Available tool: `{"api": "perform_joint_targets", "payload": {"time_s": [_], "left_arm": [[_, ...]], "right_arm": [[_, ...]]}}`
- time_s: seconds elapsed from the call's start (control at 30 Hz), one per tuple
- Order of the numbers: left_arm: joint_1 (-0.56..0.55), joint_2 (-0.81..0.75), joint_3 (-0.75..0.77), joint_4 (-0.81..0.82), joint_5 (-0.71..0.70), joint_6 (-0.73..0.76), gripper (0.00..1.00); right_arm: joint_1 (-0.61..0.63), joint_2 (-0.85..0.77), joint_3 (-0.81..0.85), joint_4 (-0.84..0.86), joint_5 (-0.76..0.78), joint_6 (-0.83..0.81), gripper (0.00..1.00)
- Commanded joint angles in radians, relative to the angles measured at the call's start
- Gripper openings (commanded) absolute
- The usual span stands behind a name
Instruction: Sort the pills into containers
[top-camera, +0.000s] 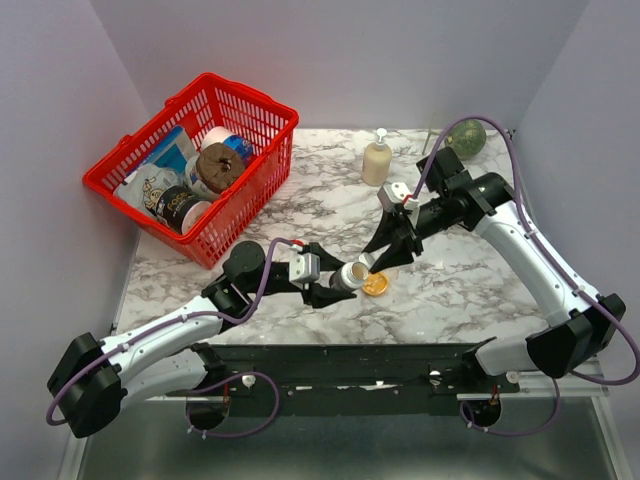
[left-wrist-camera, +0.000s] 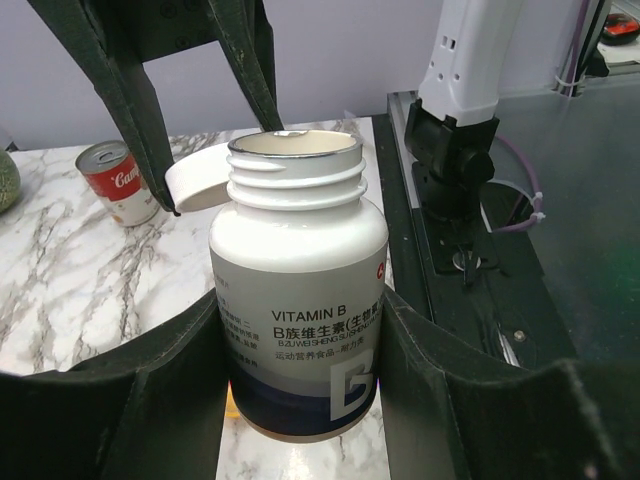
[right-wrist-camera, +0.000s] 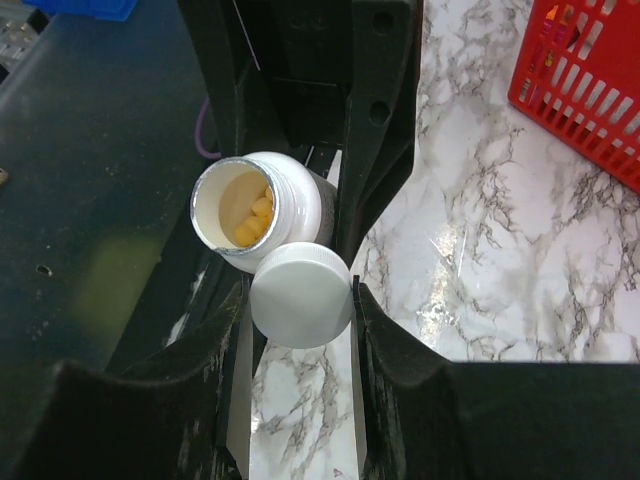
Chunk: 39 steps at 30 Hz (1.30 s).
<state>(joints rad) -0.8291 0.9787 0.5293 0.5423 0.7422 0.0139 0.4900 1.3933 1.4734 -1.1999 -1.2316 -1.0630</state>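
Observation:
My left gripper (top-camera: 335, 283) is shut on the white pill bottle (top-camera: 350, 274), holding it uncapped and tilted. In the left wrist view (left-wrist-camera: 300, 370) the bottle (left-wrist-camera: 298, 300) shows a dark label band and an open mouth. My right gripper (top-camera: 385, 262) is shut on the white cap (right-wrist-camera: 300, 295), just beside the bottle's mouth (right-wrist-camera: 255, 210); the cap also shows in the left wrist view (left-wrist-camera: 200, 177). Yellow-orange pills (right-wrist-camera: 252, 222) lie inside the bottle. A cluster of orange pills (top-camera: 376, 284) sits in the shallow dish on the table under both grippers.
A red basket (top-camera: 262, 170) full of groceries stands at the back left. A beige pump bottle (top-camera: 377, 160) and a green round object (top-camera: 466, 137) stand at the back. A red-labelled can (left-wrist-camera: 118, 182) stands beyond the bottle. The black base rail (top-camera: 350, 365) runs along the near edge.

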Motion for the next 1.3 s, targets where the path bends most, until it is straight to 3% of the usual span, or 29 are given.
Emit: {"api": "perform_joint_targets", "payload": {"time_s": [0.0, 0.47, 0.83, 1.13, 1.27], "left_arm": [[-0.005, -0.005, 0.026, -0.024, 0.028, -0.009, 0.0], [-0.005, -0.023, 0.035, -0.079, 0.008, 0.001, 0.0], [-0.005, 0.012, 0.08, -0.1, 0.002, -0.011, 0.0], [-0.005, 0.002, 0.121, -0.154, -0.055, -0.107, 0.0], [0.001, -0.017, 0.11, -0.064, -0.063, -0.189, 0.0]], "right_arm": [[0.009, -0.004, 0.05, -0.052, -0.089, -0.006, 0.13], [0.016, 0.009, 0.117, -0.099, -0.071, -0.017, 0.13], [0.137, -0.014, 0.067, -0.015, 0.112, 0.034, 0.13], [0.206, -0.037, 0.021, 0.04, 0.291, 0.021, 0.14], [0.223, -0.053, -0.01, 0.054, 0.296, -0.026, 0.15]]}}
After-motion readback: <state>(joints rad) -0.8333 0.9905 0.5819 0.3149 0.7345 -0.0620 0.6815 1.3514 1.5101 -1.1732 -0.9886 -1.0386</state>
